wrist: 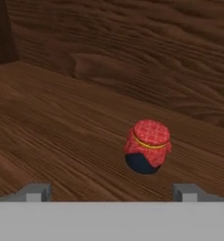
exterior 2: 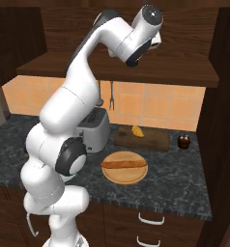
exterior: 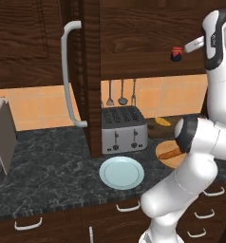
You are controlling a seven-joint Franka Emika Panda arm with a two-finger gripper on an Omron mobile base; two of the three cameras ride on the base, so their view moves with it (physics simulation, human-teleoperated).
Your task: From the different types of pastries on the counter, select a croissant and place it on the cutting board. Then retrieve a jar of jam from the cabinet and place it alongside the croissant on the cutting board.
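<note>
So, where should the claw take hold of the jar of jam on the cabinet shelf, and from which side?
Probably the dark body just below the red lid, on its two opposite sides. The jar of jam stands upright on the shelf, squat and round, with free space around it. The open claw already faces it from the cabinet's front, so a straight, level approach forward should fit.

Dark speckled stone counter (exterior 2: 179,178) before me carries silver toaster (exterior: 124,129), light-blue round plate (exterior: 121,172), round pale-wood board (exterior 2: 125,174), dark-brown rectangular cutting board (exterior 2: 150,139), small dark jar (exterior 2: 184,141). Brown plank cabinet shelf (wrist: 62,132) under my hand bears red-lidded jam jar (wrist: 148,146).
</note>
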